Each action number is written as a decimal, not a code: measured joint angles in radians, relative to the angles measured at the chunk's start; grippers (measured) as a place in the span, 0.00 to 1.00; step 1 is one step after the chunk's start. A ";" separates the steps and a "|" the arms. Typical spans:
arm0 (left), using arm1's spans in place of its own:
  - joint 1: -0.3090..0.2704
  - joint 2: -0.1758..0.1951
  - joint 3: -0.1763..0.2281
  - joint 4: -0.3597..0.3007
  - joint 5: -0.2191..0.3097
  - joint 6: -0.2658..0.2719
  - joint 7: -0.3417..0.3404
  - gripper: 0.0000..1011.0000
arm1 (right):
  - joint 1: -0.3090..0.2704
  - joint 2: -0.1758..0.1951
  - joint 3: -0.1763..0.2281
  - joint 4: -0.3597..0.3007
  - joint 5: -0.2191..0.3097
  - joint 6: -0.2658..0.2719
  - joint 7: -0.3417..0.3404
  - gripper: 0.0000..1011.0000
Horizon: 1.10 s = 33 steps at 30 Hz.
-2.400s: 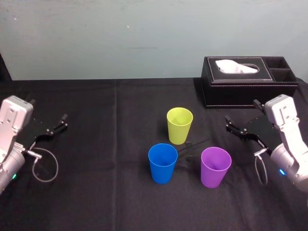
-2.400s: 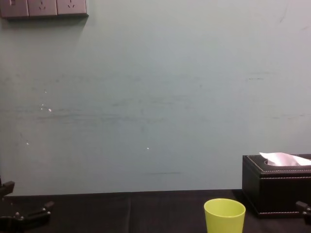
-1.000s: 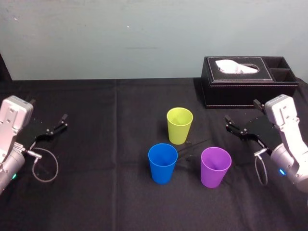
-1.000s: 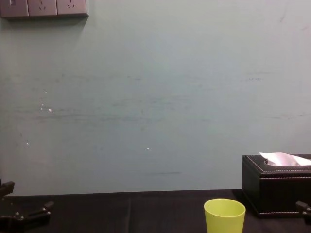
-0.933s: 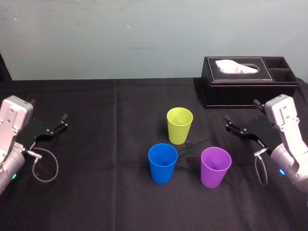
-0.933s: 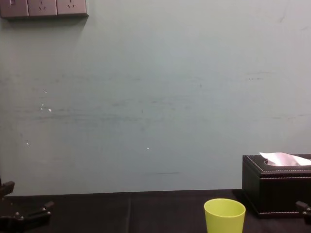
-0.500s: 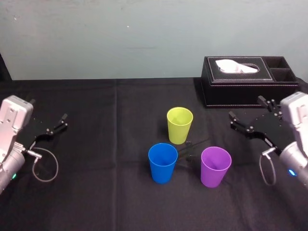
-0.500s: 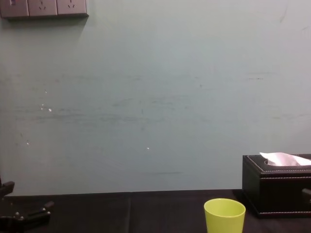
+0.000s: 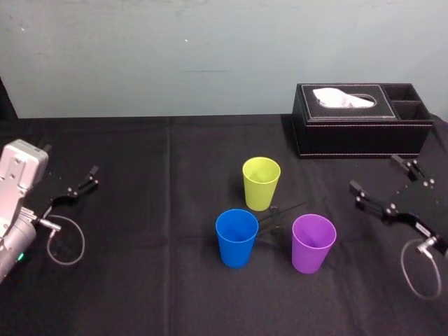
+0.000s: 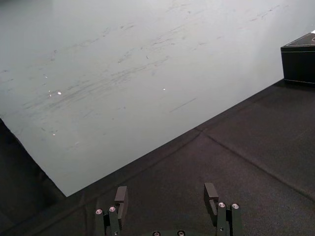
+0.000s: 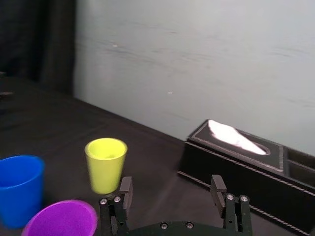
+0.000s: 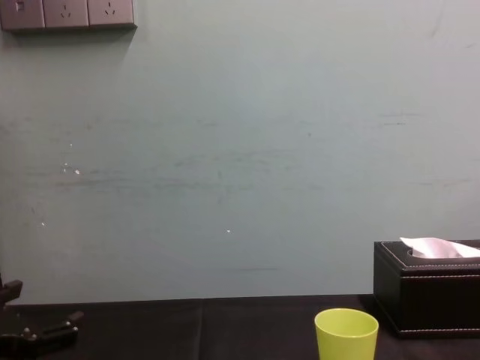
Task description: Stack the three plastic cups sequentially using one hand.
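standing cups [image 9: 313, 246] left of right claw [image 9: 373, 173]

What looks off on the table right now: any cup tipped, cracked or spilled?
Nothing stands out. The yellow-green cup, blue cup and purple cup all stand upright, apart, mouths up. The right gripper hovers open right of the purple cup; the left gripper sits open at the far left.

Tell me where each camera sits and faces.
Head: high, looking down on yellow-green cup, blue cup, purple cup; left end effector and right end effector open at the sides.
Chest: low, facing the wall; left end effector lower left.
Left wrist: on left arm, facing wall over black cloth; own fingers.
Right wrist: on right arm, facing cups and tissue box; own fingers.
Chest and right wrist share yellow-green cup, tissue box.
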 joint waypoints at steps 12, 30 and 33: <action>0.000 0.000 0.000 0.000 0.000 0.000 0.000 1.00 | -0.131 0.097 0.082 -0.051 0.123 -0.056 0.216 0.99; 0.000 0.000 0.000 0.000 0.000 0.000 0.000 1.00 | -0.148 0.082 0.063 0.005 0.070 -0.076 0.329 0.99; 0.000 0.000 0.000 0.000 0.000 0.000 0.000 1.00 | -0.133 0.065 0.049 0.026 0.057 -0.066 0.340 0.99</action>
